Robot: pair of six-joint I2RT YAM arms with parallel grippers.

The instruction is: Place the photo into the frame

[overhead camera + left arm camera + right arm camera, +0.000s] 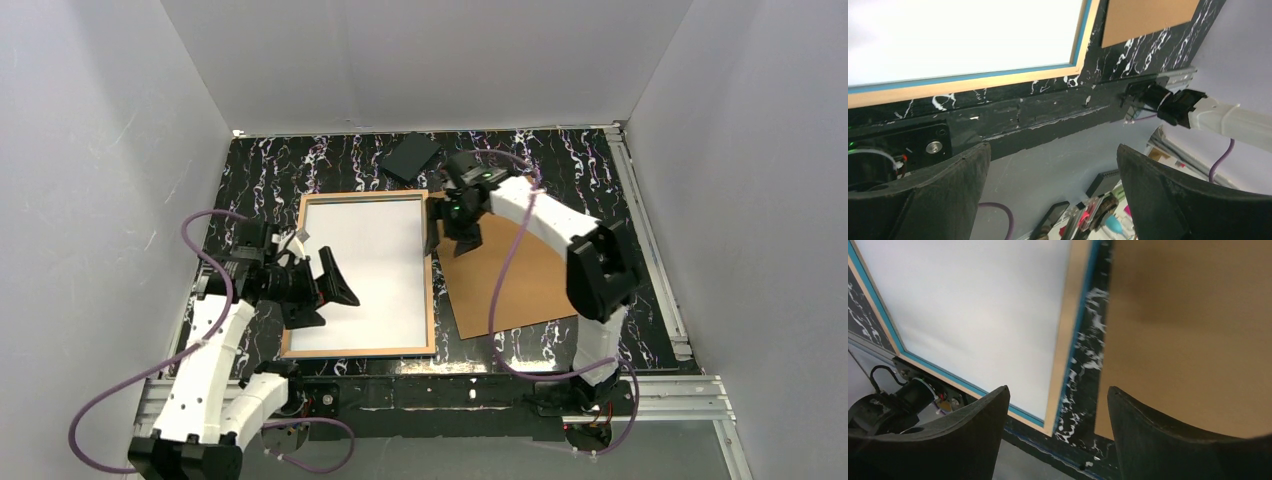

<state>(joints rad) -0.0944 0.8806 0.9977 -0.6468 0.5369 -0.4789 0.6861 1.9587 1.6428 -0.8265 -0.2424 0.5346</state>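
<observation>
The frame (432, 280) lies flat on the black marbled table, its tan wood face up and a blue inner edge showing. Inside it the photo (370, 270) rests with its plain white back up. My left gripper (338, 283) hovers open over the frame's lower left part with nothing between its fingers. In its wrist view the left gripper (1053, 150) looks past the frame's near rail (998, 80) and the photo (963, 35). My right gripper (450, 243) is open and empty at the frame's far right corner. In its wrist view the right gripper (1058, 390) straddles the strip between the frame's rail (1068, 330) and the board, with the photo (983, 305) to the left.
A plain brown backing board (510, 275) lies on the table right of the frame, also seen in the right wrist view (1193, 330). A small black slab (412, 155) sits near the back wall. White walls enclose the table on three sides.
</observation>
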